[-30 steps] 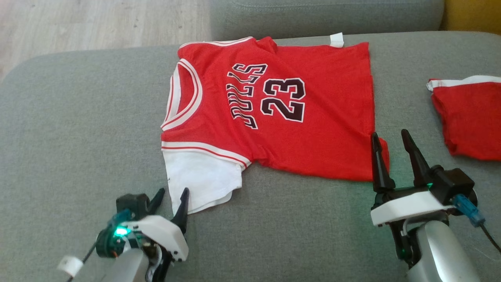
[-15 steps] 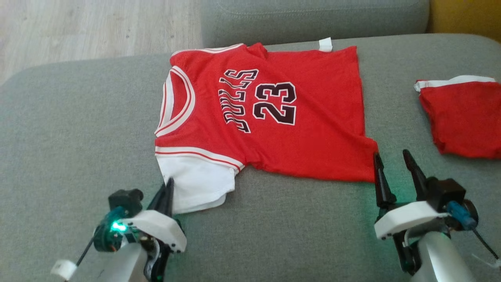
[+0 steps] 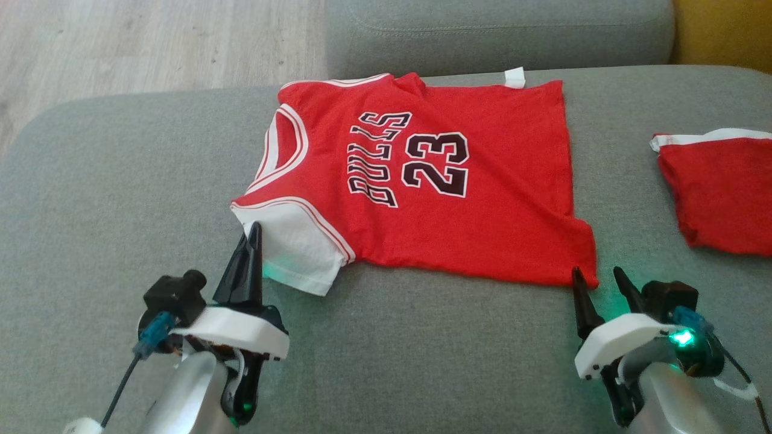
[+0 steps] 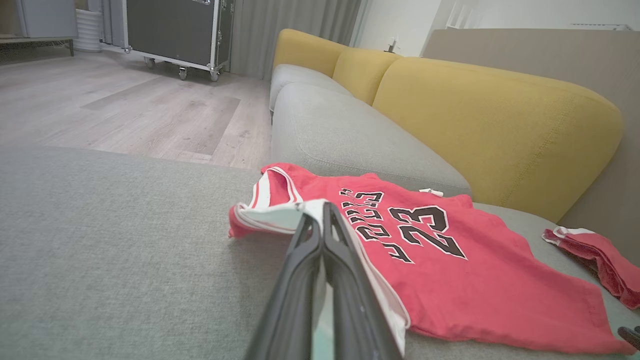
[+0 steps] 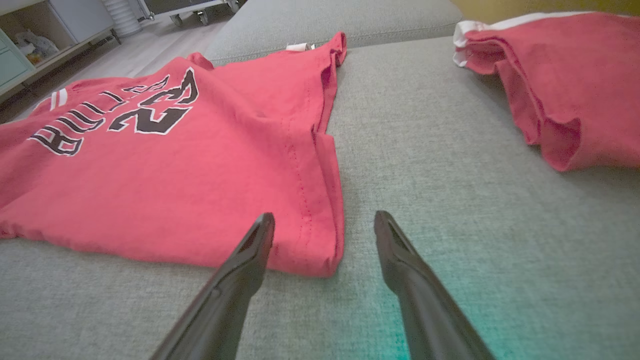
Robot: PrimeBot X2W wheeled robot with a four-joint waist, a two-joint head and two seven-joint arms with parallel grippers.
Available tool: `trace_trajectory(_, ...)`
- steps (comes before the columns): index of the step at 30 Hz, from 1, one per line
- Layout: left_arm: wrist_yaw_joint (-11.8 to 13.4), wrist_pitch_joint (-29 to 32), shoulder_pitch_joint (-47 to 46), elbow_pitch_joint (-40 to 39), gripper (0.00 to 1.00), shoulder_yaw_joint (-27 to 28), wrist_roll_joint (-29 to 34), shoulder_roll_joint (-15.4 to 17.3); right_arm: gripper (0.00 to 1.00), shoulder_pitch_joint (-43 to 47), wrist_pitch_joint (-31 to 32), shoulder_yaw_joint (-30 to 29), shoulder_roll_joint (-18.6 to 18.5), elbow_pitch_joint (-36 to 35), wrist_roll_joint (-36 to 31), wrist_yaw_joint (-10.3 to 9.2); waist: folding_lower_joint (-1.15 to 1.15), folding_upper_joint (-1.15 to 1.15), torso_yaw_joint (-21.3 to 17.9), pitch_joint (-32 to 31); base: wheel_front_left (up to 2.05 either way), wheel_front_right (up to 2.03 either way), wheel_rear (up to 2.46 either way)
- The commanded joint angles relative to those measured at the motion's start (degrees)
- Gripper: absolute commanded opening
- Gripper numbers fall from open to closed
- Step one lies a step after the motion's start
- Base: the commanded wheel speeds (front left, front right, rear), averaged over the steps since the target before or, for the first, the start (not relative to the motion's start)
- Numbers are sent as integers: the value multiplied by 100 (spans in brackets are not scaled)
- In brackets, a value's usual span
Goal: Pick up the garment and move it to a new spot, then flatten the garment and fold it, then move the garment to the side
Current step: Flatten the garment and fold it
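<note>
Grey sofa upholstery (image 3: 120, 181) is spread across the head view, and pale wood floor (image 3: 151, 42) is seen beyond it at the upper left. Yellow back cushions (image 4: 500, 115) and a dark wheeled case (image 4: 175, 25) are shown in the left wrist view.

The red jersey (image 3: 500, 181) is laid near the middle of the seat, print side up. Its neck opening is turned to the robot's left and its hem to the right. The number 23 and dark lettering are displayed on the chest. A small white label (image 3: 514, 77) is seen at the far edge, by the hem. A white sleeve (image 3: 295, 247) is set at the near left corner of the jersey.

The left tool (image 3: 252, 238) is closed on the edge of that sleeve. In the left wrist view white cloth is pinched between the pressed-together fingers (image 4: 345, 260), and the sleeve edge is drawn up to the fingertips.

The right tool (image 3: 597, 278) is held with its fingers spread, just at the near hem corner. In the right wrist view that corner is framed between the two fingers (image 5: 395, 255). Whether the cloth is touched cannot be told.

A second red garment (image 3: 724, 193) with a white band is laid on the seat, well apart to the right.
</note>
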Motion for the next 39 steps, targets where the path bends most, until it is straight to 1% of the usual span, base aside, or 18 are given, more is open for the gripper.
trace_trajectory(1,-13,-66,-123,-243,0,223,50,94,100,-292,4,124,-7,-5,55,-10,0,0,33,24,0,0,0)
trace_trajectory(5,-19,-70,-82,-434,0,280,120,73,100,-462,101,134,-7,477,167,-10,0,0,104,61,0,0,0)
trace_trajectory(8,-26,-70,-45,-582,0,349,182,48,100,-531,161,263,-7,816,334,-10,0,0,151,69,0,0,0)
trace_trajectory(9,-26,-70,-45,-582,0,349,182,48,100,-531,161,263,-7,816,334,-10,0,0,151,69,0,0,0)
trace_trajectory(10,-28,-71,-30,-615,0,367,202,39,93,-548,170,341,-7,911,413,-10,0,0,161,66,0,0,0)
trace_trajectory(11,-34,-71,0,-665,0,400,235,22,0,-592,128,478,-7,1050,545,-10,0,0,168,61,0,0,0)
trace_trajectory(16,-46,-71,90,-706,0,544,245,6,0,-736,-89,752,-7,1157,769,-10,0,0,107,-13,0,0,0)
trace_trajectory(19,-58,-71,106,-736,0,686,183,9,0,-818,-239,915,-7,938,938,-10,0,0,31,-100,0,0,0)
trace_trajectory(21,-61,-72,85,-853,0,815,160,12,0,-873,-308,989,-7,652,990,-10,0,0,-28,-177,0,0,0)
trace_trajectory(24,-72,-72,55,-1134,0,1056,80,-12,0,-932,-347,989,-7,93,946,-10,0,0,-115,-325,0,0,0)
trace_trajectory(29,-102,-72,-239,-1662,0,1381,-164,-2,0,-1071,-354,884,-15,-1249,617,-10,0,0,-243,-507,0,0,0)
trace_trajectory(34,-111,-72,-678,-2369,0,1651,-413,22,0,-1214,-355,846,-181,-2557,524,-10,0,0,-315,-595,0,0,0)
trace_trajectory(39,9,-10,-935,-3236,0,1835,-528,78,0,-1182,-356,785,-353,-3517,530,-10,0,0,-370,-631,0,0,0)
